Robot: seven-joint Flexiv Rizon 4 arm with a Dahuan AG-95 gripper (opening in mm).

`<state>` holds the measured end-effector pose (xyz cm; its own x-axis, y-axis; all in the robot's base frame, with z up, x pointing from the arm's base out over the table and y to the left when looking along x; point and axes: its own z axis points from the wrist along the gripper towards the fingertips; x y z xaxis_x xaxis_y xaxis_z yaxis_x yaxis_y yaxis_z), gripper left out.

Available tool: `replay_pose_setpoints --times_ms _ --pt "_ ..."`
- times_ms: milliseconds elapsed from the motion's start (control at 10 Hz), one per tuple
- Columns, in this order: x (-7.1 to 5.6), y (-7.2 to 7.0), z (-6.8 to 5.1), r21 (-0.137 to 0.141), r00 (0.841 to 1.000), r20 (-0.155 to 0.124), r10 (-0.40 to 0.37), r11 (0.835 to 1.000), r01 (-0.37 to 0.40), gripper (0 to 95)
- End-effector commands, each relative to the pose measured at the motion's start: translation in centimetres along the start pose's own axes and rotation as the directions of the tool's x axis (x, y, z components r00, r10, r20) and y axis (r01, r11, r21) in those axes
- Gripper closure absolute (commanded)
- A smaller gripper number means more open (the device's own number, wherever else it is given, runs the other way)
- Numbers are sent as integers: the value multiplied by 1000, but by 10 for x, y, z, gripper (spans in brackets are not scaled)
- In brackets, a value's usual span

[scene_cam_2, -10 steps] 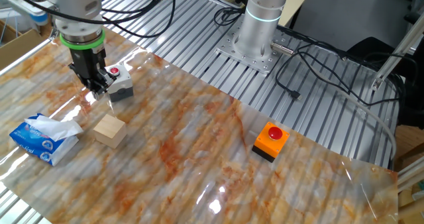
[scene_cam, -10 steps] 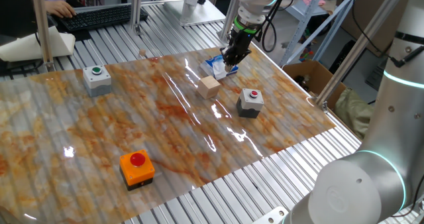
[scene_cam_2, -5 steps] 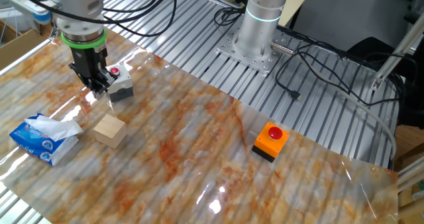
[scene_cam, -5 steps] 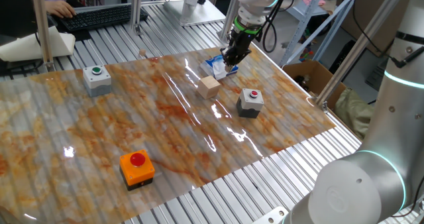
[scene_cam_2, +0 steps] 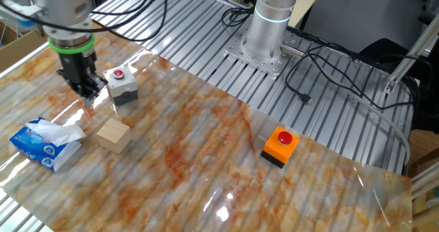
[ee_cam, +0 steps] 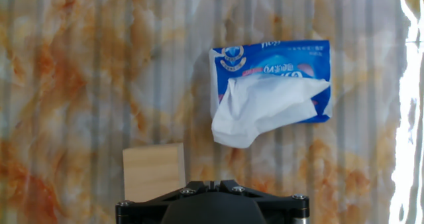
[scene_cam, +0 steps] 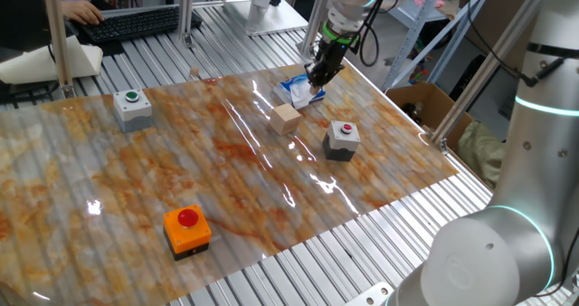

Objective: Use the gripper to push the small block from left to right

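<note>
The small block [scene_cam: 285,119] is a plain tan wooden cube on the marbled sheet; it also shows in the other fixed view [scene_cam_2: 113,135] and at the lower left of the hand view [ee_cam: 154,171]. The gripper [scene_cam: 317,78], black with a green ring, hangs shut and empty above the table, beside the block and not touching it. In the other fixed view the gripper [scene_cam_2: 82,89] is up-left of the block, beside the grey box. In the hand view the fingertips [ee_cam: 207,183] meet at the bottom edge, right of the block.
A blue tissue pack [scene_cam: 297,90] with white tissue out lies near the block, also seen in the other views [scene_cam_2: 44,144] [ee_cam: 271,85]. A grey red-button box [scene_cam: 342,139] [scene_cam_2: 121,84], a grey green-button box [scene_cam: 133,108] and an orange red-button box [scene_cam: 187,229] [scene_cam_2: 280,145] stand around.
The gripper has shifted a little away from the grey red-button box, toward the tissue pack side. The block and boxes have not moved.
</note>
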<state>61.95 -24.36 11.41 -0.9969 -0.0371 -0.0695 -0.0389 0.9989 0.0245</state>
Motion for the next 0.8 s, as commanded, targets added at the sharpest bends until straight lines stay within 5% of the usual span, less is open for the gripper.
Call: replay_pose_setpoints --times_ms 100,800 --pt "-4 1 7 -4 1000 0 8 1000 -8 950" --pt "-3 1 37 -12 1000 3 22 1000 -22 950"
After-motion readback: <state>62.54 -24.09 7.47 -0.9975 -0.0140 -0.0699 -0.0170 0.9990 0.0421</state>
